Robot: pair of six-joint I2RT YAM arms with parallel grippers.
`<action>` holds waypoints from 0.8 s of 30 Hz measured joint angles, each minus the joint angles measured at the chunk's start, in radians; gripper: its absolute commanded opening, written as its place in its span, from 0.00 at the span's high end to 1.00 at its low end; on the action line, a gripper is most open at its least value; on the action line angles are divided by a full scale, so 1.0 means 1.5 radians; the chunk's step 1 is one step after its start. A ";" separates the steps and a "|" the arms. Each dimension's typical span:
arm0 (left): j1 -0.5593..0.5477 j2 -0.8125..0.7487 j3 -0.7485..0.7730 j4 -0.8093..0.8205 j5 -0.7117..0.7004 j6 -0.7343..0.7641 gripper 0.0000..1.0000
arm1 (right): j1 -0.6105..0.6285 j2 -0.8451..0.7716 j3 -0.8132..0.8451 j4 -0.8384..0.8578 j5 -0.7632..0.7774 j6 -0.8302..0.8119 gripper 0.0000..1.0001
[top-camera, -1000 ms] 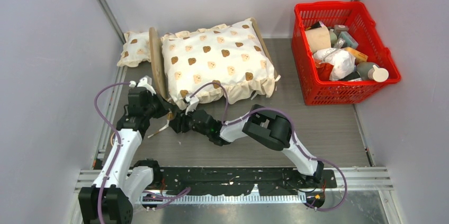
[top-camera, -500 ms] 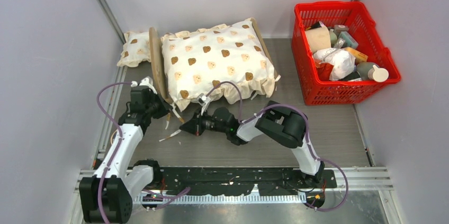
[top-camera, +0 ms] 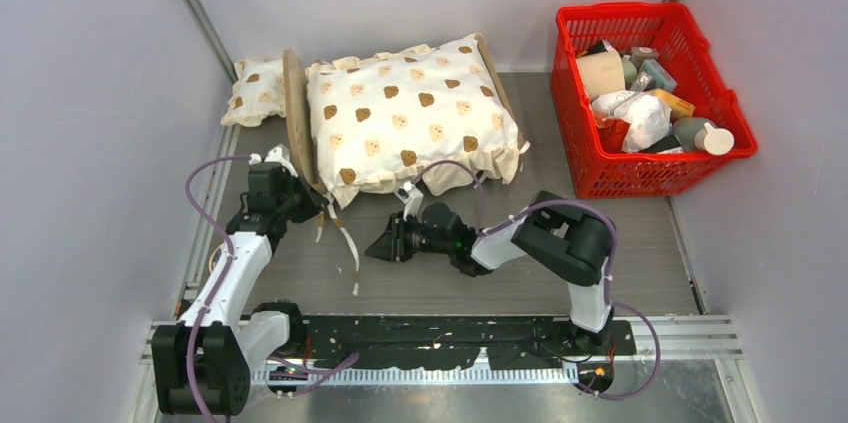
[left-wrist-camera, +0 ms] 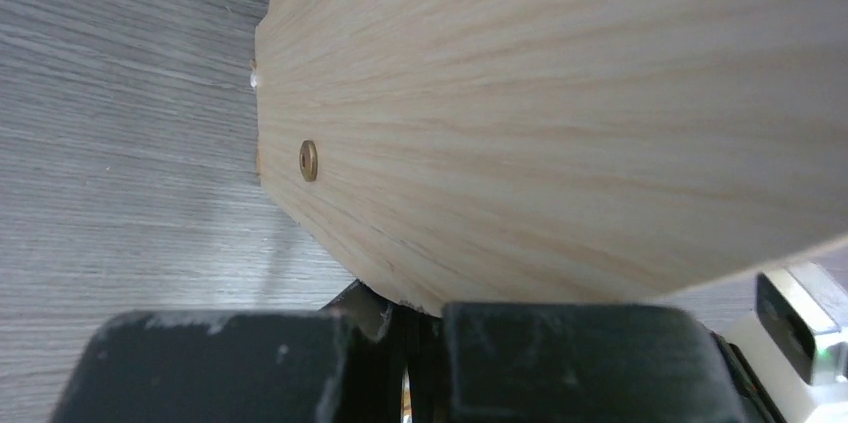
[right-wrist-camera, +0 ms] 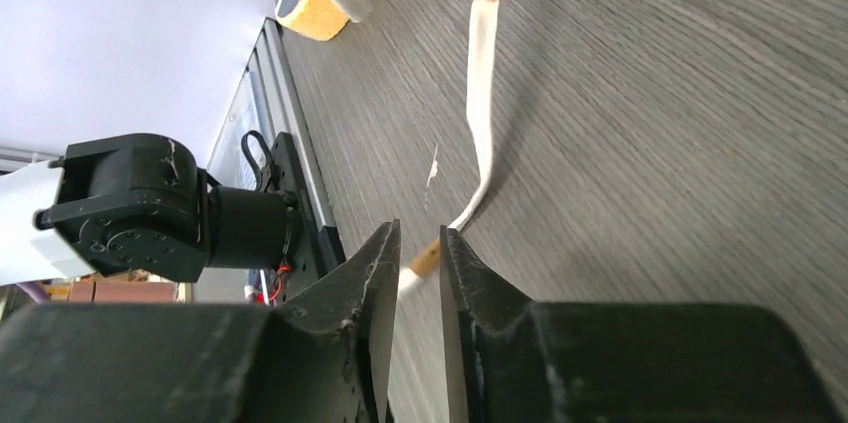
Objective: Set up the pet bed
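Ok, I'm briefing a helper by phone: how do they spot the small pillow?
From the red basket at far right, go left across the big bear-print cushion to the wooden headboard. The small pillow lies just past it, by the left wall: same print, but far smaller.

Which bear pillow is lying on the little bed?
The big frilly cushion. It covers the wooden bed, while the small pillow sits off the bed, over on the left.
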 measured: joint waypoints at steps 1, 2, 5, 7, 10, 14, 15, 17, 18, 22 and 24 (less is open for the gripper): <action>0.000 0.001 -0.006 0.013 0.005 -0.005 1.00 | 0.001 -0.019 0.000 -0.031 0.006 -0.004 0.70; 0.000 0.000 -0.014 0.027 0.009 -0.009 1.00 | 0.002 -0.038 0.001 -0.060 0.010 -0.013 0.70; 0.002 -0.005 -0.035 0.053 0.020 -0.018 1.00 | 0.004 -0.087 0.007 -0.130 0.027 -0.067 0.68; 0.003 -0.010 -0.051 0.060 0.025 -0.025 1.00 | 0.004 -0.111 0.016 -0.169 0.043 -0.125 0.65; 0.003 -0.018 -0.076 0.058 0.026 -0.033 1.00 | 0.006 -0.131 0.023 -0.205 0.058 -0.239 0.64; 0.003 -0.027 -0.102 0.053 0.026 -0.045 1.00 | 0.013 -0.136 0.025 -0.228 0.048 -0.417 0.64; 0.003 -0.028 -0.104 0.052 0.026 -0.047 1.00 | 0.019 -0.135 0.033 -0.252 0.048 -0.442 0.64; 0.003 -0.030 -0.105 0.052 0.026 -0.048 1.00 | 0.028 -0.117 0.087 -0.336 0.069 -0.450 0.63; 0.003 -0.032 -0.105 0.053 0.026 -0.048 1.00 | 0.034 -0.098 0.125 -0.365 0.083 -0.443 0.62; 0.003 -0.036 -0.106 0.053 0.025 -0.048 1.00 | 0.066 -0.062 0.176 -0.380 0.168 -0.361 0.57; 0.003 -0.036 -0.106 0.053 0.025 -0.048 1.00 | 0.088 -0.056 0.176 -0.379 0.191 -0.337 0.55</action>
